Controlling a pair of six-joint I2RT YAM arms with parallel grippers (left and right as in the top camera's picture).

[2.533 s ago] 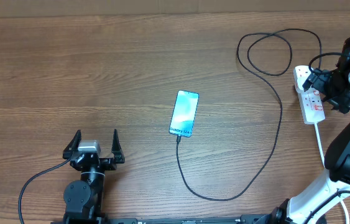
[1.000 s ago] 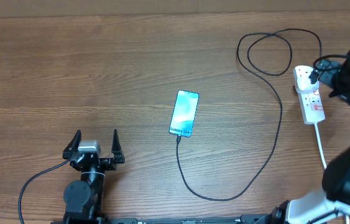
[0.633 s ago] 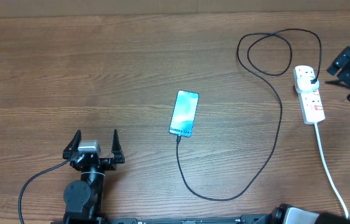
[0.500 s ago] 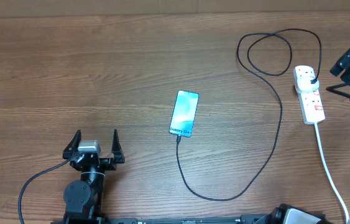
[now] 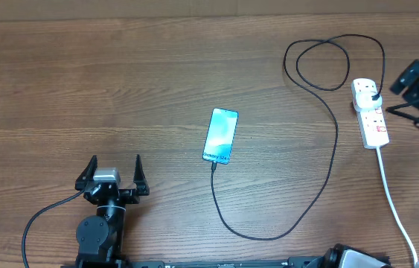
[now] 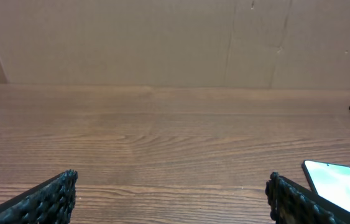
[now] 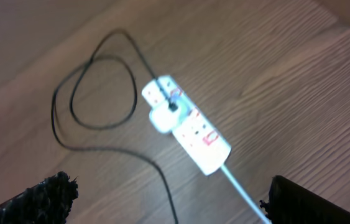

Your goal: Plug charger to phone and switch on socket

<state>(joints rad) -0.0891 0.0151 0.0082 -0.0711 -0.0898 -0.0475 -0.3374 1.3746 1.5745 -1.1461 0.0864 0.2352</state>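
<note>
Progress looks nearly complete. By the table's (image 5: 120, 74) front-left edge the left gripper (image 5: 115, 160) stands wide open and empty. One phone (image 5: 221, 135) lies mid-table, screen lit. The one charger (image 5: 336, 141) seems seated in its near end and loops to the far-right corner, plugged into the power strip (image 5: 370, 115). At the right edge the right gripper (image 7: 171, 190) hovers, jaws spread, empty. Whether the switch is on, I cannot tell.

The right claw (image 5: 411, 77) has drawn back from the socket (image 5: 375, 123) toward the table's edge.
</note>
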